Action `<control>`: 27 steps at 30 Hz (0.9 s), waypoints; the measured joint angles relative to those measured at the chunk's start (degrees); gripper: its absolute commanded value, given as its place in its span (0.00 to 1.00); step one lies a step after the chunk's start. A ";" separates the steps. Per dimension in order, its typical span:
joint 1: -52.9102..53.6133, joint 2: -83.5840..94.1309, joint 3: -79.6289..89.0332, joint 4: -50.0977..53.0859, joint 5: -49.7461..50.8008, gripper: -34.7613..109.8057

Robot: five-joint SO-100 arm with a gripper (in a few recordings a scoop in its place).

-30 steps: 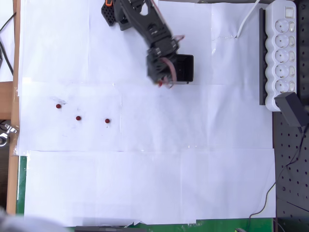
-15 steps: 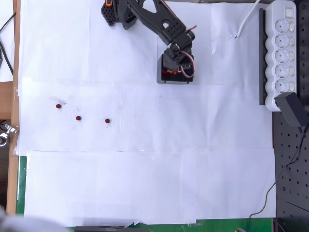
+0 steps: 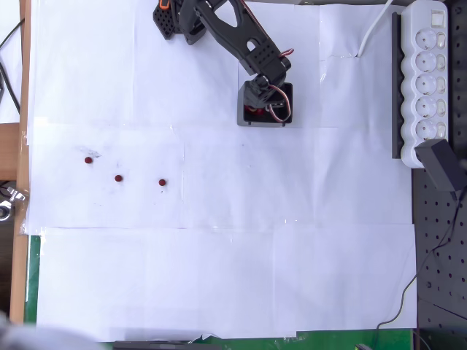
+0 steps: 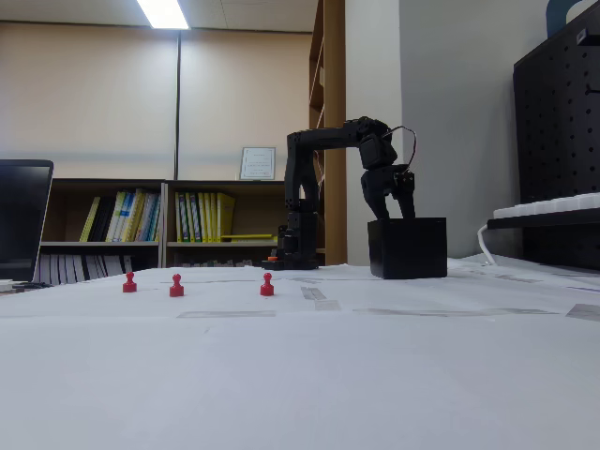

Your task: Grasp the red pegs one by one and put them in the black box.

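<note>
**Dropping a peg in the box**

Tool (image 3: 264,109) right over the black box (image 3: 287,93), tips dipped inside; can't tell if apart or clamped on a peg. Best to release low, then lift straight up. Three red pegs (image 3: 118,178) well off to the left on the counter (image 3: 219,255).

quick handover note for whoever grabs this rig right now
Gripper: poised over the black box, fingers pointing down into it; open or shut cannot be told.
Box: near the arm's base; something red shows inside in the overhead view, count unclear.
Left: three red pegs stand in a loose row on the white paper, far from the box.
Next, probably: go for the nearest peg.
</note>
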 measured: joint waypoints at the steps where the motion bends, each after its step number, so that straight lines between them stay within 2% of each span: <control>1: 0.35 0.00 0.97 0.53 0.00 0.38; 8: 4.48 -4.57 9.23 4.22 0.70 0.38; 14: 15.38 -6.59 12.39 1.49 6.06 0.38; 17: 23.12 -7.38 6.94 -4.57 9.67 0.38; 20: 29.71 -7.73 -2.90 -14.77 14.15 0.38; 27: 37.71 -7.82 -20.83 -36.21 22.24 0.38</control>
